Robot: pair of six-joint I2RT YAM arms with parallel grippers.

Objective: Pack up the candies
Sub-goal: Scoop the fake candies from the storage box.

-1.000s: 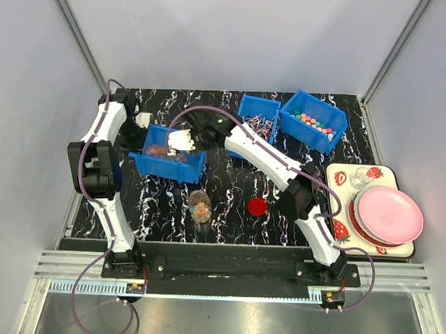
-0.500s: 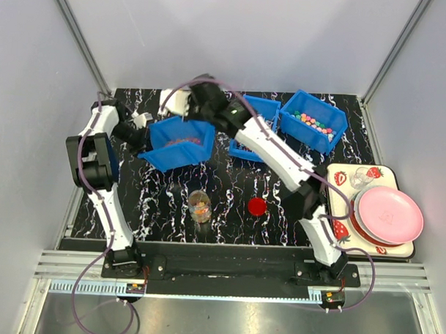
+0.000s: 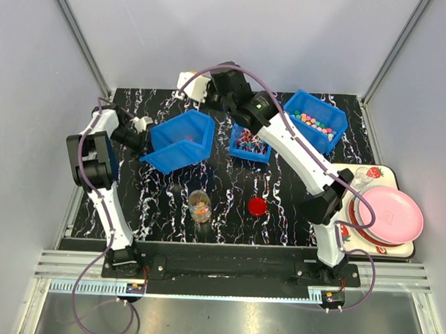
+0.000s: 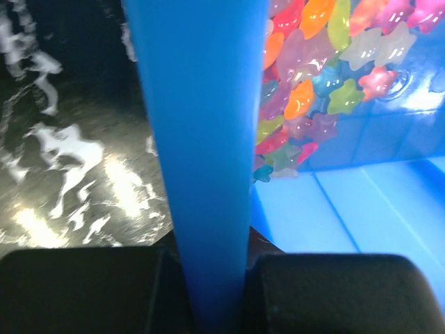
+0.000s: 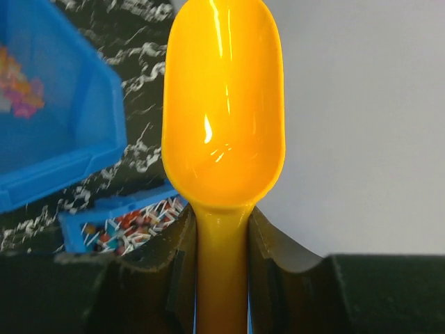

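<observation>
My left gripper (image 3: 145,136) (image 4: 212,273) is shut on the left wall of a blue bin (image 3: 181,139) (image 4: 208,125) and holds it tipped up toward the right. Bright gummy candies (image 4: 313,76) are heaped in its low corner. My right gripper (image 3: 195,85) (image 5: 221,224) hangs high at the back of the table, shut on the handle of a yellow scoop (image 5: 222,104) whose bowl is empty. A small clear jar (image 3: 200,205) with some candies in it stands in front of the tipped bin. A round red lid (image 3: 257,205) lies to its right.
A middle blue bin (image 3: 249,143) (image 5: 128,221) holds red-and-white wrapped pieces. A right blue bin (image 3: 317,120) holds small pastel balls. A strawberry-print tray (image 3: 341,178) with a pink plate (image 3: 389,214) sits at the right edge. Grey walls enclose the table.
The left gripper has tipped the left bin up and shifted it toward the right. The right arm has lifted the scoop out of that bin and swung it up to the back.
</observation>
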